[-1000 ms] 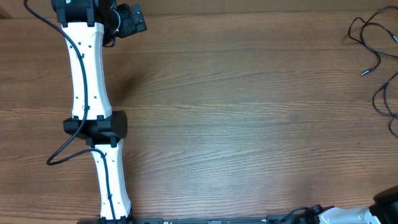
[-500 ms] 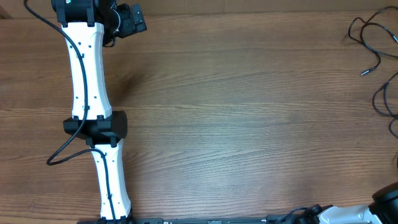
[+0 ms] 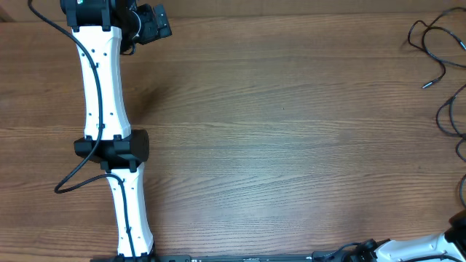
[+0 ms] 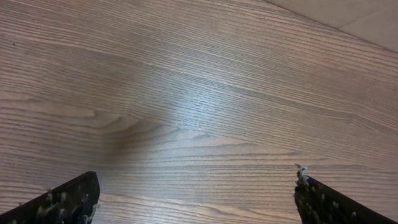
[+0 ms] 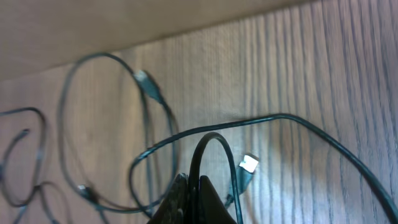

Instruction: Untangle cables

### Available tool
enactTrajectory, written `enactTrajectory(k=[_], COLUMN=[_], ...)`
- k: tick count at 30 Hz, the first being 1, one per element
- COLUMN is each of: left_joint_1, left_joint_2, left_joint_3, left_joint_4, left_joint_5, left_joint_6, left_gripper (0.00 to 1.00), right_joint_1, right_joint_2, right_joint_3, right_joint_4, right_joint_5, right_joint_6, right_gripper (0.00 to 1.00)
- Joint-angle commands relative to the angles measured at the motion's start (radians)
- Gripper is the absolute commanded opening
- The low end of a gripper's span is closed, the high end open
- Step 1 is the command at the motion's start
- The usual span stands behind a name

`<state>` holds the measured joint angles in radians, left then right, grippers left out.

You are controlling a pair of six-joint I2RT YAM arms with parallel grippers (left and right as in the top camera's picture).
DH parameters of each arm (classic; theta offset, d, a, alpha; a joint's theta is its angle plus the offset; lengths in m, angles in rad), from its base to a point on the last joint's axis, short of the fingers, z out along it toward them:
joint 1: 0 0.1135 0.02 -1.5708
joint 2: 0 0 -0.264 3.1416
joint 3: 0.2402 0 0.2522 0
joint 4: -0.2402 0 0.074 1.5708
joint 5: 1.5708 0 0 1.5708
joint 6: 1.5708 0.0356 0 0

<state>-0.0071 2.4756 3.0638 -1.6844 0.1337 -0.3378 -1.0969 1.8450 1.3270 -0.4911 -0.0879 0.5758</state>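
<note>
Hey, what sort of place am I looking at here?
Probably a robotics lab bench or test rig: a bare wood-grain table, a white robot arm reaching across it, and thin black cables lying loose near one edge.

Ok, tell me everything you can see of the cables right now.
The cables are thin, black, flexible cords lying in loose overlapping loops on the wooden table, at its right edge and partly out of the overhead view. Small plug ends show; one plug has a bright silvery tip. One short loop rises from the tip of the shut right claw and looks pinched there. Nothing else touches them. They look tangled, not yet separated.
</note>
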Motion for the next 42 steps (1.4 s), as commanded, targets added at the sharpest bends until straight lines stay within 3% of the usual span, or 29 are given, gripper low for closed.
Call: enactTrajectory(k=[1, 21, 22, 23, 24, 33, 42], left_joint_1=[-0.006, -0.006, -0.006, -0.006, -0.006, -0.006, -0.006], left_joint_2=[-0.035, -0.035, -0.035, -0.035, -0.035, -0.035, -0.035], left_joint_3=[0.021, 0.021, 0.021, 0.021, 0.021, 0.021, 0.021], left_joint_4=[-0.003, -0.003, -0.003, -0.003, -0.003, -0.003, -0.003], left_joint_5=[-0.011, -0.011, -0.011, -0.011, -0.011, -0.011, -0.011], left_joint_6=[-0.006, -0.006, -0.006, -0.006, -0.006, -0.006, -0.006], left_gripper=[1.00, 1.00, 1.00, 1.00, 1.00, 1.00, 1.00], right_joint_1=[0.004, 0.004, 0.004, 0.004, 0.004, 0.022, 0.158], right_joint_2=[0.014, 0.014, 0.014, 0.014, 0.014, -0.017, -0.147], right_joint_3=[-0.011, -0.055, -0.055, -0.055, -0.055, 0.013, 0.057], right_joint_4=[0.004, 0.007, 0.007, 0.008, 0.008, 0.004, 0.015], right_joint_5=[0.028, 0.095, 0.095, 0.094, 0.093, -0.179, -0.136], right_joint_6=[0.000, -0.004, -0.004, -0.003, -0.003, -0.107, -0.139], right_gripper=[0.04, 0.06, 0.28, 0.72, 1.00, 1.00, 1.00])
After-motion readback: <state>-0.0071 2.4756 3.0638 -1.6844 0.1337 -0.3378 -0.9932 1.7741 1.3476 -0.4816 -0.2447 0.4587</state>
